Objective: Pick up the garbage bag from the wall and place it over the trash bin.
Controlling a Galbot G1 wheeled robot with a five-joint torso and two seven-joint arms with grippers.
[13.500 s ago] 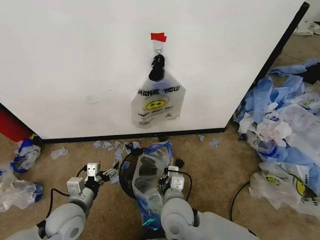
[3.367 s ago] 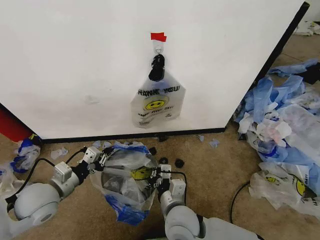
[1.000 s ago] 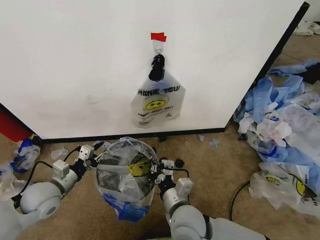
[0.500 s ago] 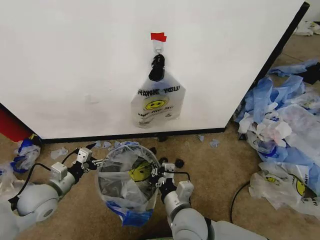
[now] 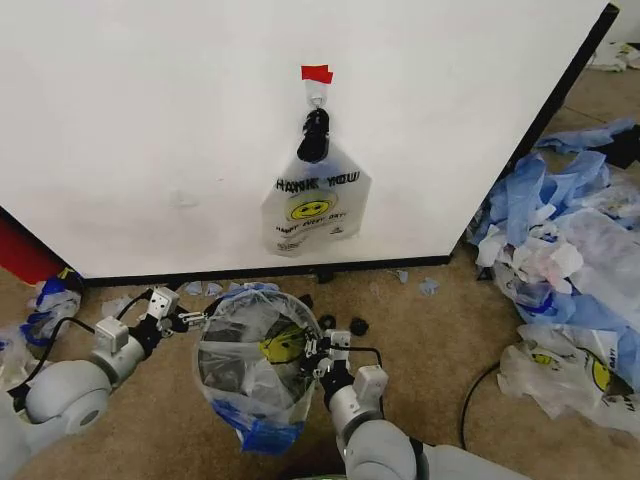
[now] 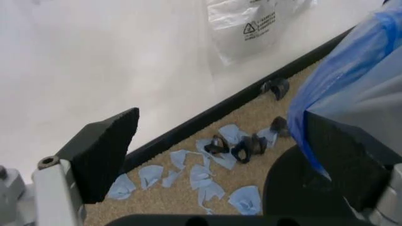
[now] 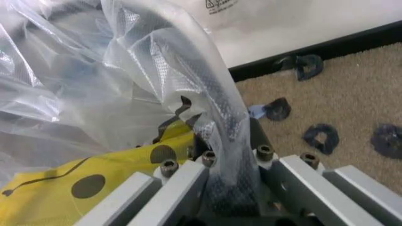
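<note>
both arms reach forward to the trash bin [image 5: 250, 365] — left gripper [image 5: 178, 318] at its left rim, fingers [image 6: 103, 157] spread apart, nothing between them; right gripper [image 5: 318, 352] at its right rim — fingers [image 7: 182, 183] closed on the rim and the garbage bag [image 7: 94, 94].

- We see a white plastic smiley bag with bold THANK YOU lettering [image 5: 315, 210] hanging from a black clip [image 5: 314, 135].
- We see a heap of crumpled blue and white plastic bags [image 5: 565, 240] on the brown carpet [image 5: 440, 330].
- We see small pale-blue plastic scraps [image 6: 207, 176] beside the baseboard.
</note>
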